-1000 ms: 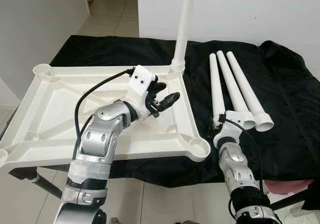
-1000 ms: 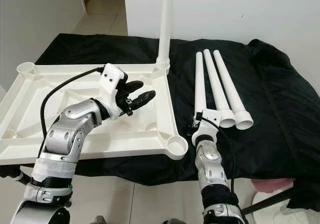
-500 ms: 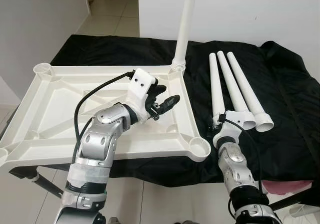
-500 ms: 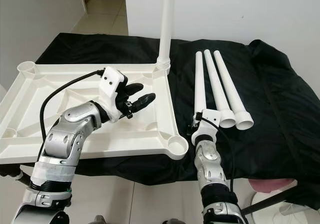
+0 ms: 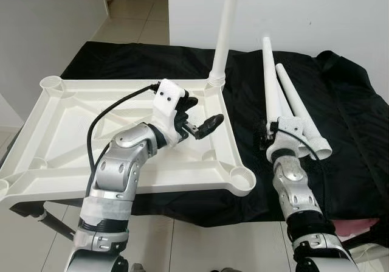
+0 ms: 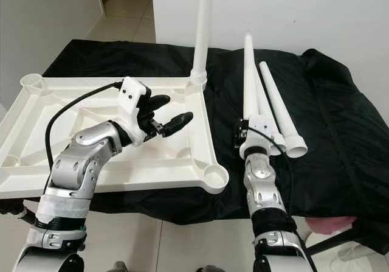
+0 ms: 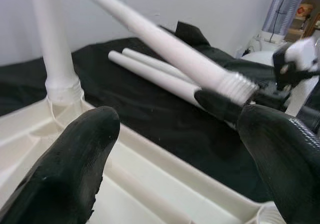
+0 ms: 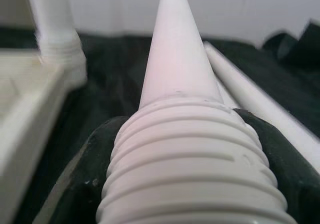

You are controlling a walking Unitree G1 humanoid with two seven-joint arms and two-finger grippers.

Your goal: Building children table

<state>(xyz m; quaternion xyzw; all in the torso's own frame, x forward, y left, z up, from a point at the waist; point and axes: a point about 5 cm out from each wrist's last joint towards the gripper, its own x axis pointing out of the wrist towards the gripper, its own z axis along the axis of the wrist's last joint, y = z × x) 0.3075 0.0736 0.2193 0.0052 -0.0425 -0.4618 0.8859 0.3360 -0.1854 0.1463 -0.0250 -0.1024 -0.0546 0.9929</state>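
The white table leg, a smooth tapering plastic tube with a ribbed threaded end, is tilted up off the black cloth, gripped near its threaded end by the right gripper, whose black fingers are closed around it. The right wrist view looks straight along it: ridged thread rings up close, the tube narrowing away, dark finger pads on both sides. Two more legs lie flat on the cloth just beyond, at about 1 o'clock from the gripper, their wide ends toward the robot.

At 9 o'clock from the held leg sits the upturned white tabletop, moulded plastic with raised ribs and a round socket at each corner. One leg already stands upright in the far right socket. The near right socket is open, close to the held leg's threaded end, with a strip of bare cloth between them.

The left gripper hovers over the tabletop's right side, fingers spread, holding nothing; its wrist view frames the raised leg between them.
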